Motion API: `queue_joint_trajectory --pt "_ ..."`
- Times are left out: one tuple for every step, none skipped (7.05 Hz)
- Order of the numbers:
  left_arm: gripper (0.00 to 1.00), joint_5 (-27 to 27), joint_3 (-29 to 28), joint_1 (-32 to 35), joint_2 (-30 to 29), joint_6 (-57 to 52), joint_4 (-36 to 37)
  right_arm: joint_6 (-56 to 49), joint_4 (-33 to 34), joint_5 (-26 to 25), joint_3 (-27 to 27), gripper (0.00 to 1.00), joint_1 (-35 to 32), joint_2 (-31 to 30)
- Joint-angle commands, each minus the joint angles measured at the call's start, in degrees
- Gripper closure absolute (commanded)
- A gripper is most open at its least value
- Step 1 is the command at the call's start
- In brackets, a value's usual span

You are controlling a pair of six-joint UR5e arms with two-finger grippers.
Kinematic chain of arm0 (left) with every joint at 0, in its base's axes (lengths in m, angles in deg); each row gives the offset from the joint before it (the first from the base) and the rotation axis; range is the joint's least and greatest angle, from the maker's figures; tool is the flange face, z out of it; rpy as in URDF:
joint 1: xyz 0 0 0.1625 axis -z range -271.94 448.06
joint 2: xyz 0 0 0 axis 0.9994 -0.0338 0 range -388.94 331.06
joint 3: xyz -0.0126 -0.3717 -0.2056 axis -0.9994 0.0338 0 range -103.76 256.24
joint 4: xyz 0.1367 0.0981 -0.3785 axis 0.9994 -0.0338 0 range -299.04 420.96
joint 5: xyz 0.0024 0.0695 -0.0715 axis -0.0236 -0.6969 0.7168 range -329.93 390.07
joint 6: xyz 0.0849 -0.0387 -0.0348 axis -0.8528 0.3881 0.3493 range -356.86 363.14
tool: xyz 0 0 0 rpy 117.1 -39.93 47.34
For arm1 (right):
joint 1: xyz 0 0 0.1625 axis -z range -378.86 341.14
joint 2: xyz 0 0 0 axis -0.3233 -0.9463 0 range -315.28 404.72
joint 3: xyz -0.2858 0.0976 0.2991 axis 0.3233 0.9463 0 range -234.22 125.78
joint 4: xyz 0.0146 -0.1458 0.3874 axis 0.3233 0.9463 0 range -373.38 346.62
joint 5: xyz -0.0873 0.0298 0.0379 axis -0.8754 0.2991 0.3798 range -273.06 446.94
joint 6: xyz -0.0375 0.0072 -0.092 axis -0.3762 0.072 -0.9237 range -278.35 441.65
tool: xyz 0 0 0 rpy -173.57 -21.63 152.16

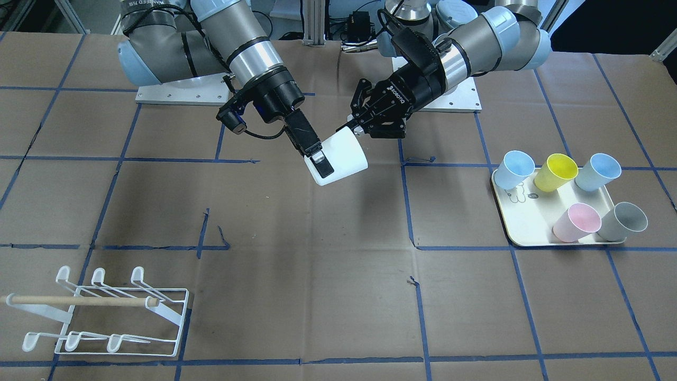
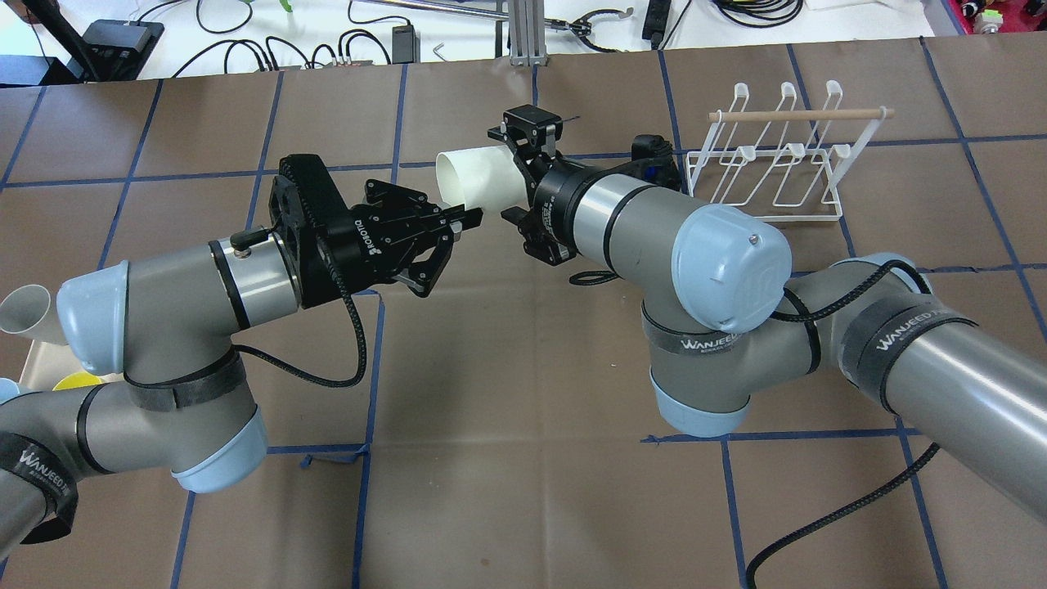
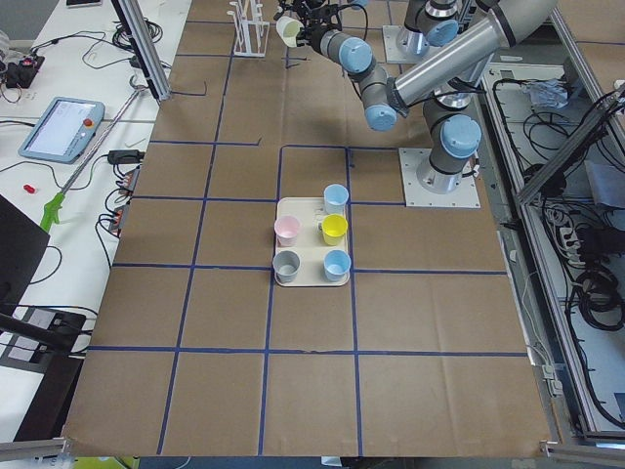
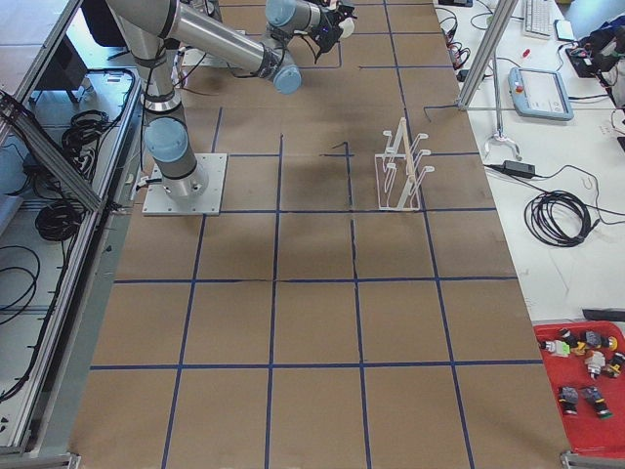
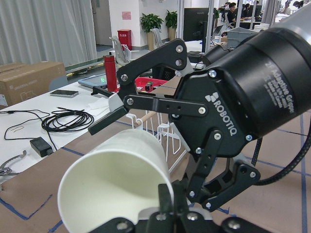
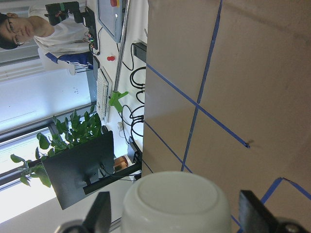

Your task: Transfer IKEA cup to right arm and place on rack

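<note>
Left gripper [image 2: 473,217] had the white cup [image 2: 478,176] pinched by its rim mid-air over the tabletop [image 2: 507,409], right gripper [image 2: 517,172] was spread round its base w/ gaps showing, so imo if left let go before right clamped, cup prob drops.

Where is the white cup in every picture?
Front-facing: white cup, upper middle.
Overhead: cup, upper middle.
Exterior left: cup tiny, top edge.
Exterior right: too small to make out.
Left wrist: cup big, bottom left.
Right wrist: cup's base, bottom middle.
Shared landmark: white wire rack, in all but the right wrist view.
</note>
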Motion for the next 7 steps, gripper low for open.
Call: queue_joint_trajectory --pt "0.93 -0.02 -0.01 0.0 0.03 0.06 0.0 0.0 0.07 0.1 0.04 0.2 0.0 -0.08" --pt "0.93 -0.02 -0.01 0.0 0.03 0.15 0.0 -0.09 0.08 0.1 0.04 0.24 0.0 -0.08" --pt "0.91 -0.02 -0.1 0.0 0.12 0.06 0.0 -0.44 0.08 0.1 0.12 0.29 0.0 -0.08" --pt "0.88 -0.02 -0.36 0.0 0.29 0.15 -0.09 -0.61 0.08 0.1 0.73 0.4 0.0 -0.08" --pt "0.82 -0.02 -0.54 0.0 0.38 0.15 -0.17 -0.62 0.08 0.1 0.91 0.48 0.0 -0.08" --pt "0.8 -0.11 -0.54 -0.09 0.38 0.15 -0.26 -0.7 0.16 0.28 0.92 0.53 0.0 -0.17" --pt "0.72 -0.2 -0.54 0.0 0.38 0.06 -0.26 -0.7 0.08 0.36 0.83 0.55 0.0 -0.17"
